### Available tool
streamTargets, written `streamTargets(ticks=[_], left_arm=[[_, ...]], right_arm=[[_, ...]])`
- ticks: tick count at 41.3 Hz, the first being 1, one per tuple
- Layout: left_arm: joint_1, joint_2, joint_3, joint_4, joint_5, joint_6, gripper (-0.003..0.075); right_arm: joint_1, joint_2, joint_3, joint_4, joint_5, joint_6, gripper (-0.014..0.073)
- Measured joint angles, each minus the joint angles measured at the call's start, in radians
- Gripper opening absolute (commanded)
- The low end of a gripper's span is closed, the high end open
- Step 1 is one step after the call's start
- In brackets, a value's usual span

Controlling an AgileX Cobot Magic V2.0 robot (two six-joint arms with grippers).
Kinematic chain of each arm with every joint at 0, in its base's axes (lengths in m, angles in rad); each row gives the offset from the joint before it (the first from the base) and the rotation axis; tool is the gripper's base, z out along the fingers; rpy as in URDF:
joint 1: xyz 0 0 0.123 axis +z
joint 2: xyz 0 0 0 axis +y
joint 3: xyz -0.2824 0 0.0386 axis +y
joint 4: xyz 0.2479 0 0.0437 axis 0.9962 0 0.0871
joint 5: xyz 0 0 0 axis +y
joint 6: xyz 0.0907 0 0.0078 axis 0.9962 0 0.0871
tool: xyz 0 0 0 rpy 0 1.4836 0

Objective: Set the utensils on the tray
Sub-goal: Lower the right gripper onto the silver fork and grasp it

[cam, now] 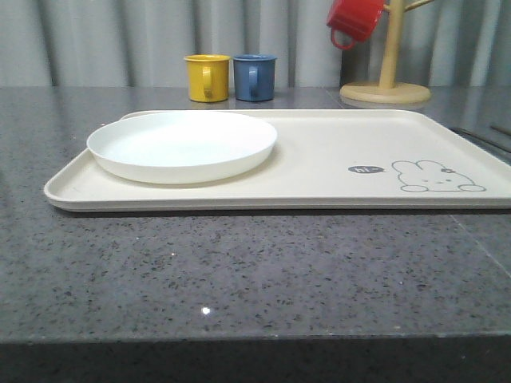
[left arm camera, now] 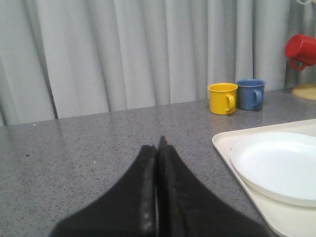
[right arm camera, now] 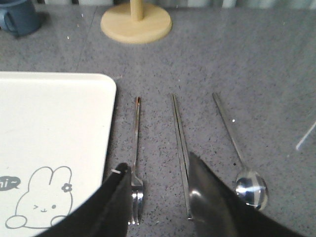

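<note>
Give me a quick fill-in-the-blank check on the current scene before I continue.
1. The round white plate sits on the cream rectangular plastic tray with the printed ____ drawing.
2. The slim silver fork, chopsticks and spoon lie on the grey ____.
3. The left tool is ____.

Missing words: rabbit; countertop; shut

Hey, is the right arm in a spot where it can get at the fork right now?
Probably yes. The right gripper hangs part open well above the counter, the fork lies bare beside the tray, near one finger, and nothing covers it. The chopsticks lie close alongside.
</note>
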Motion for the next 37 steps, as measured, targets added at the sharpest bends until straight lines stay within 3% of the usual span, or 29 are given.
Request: streamTargets(ticks=[14,37], left_arm=[[0.0,0.0,0.0,0.0,0.0,0.0,-0.0019],[0.0,0.0,0.0,0.0,0.0,0.0,-0.0019]], right_arm=[[0.085,0.421,-0.292,0.0,0.271,-0.012,0.0296],[0.087,0.773,-0.431,0.0,0.306,-0.014,0.0296]])
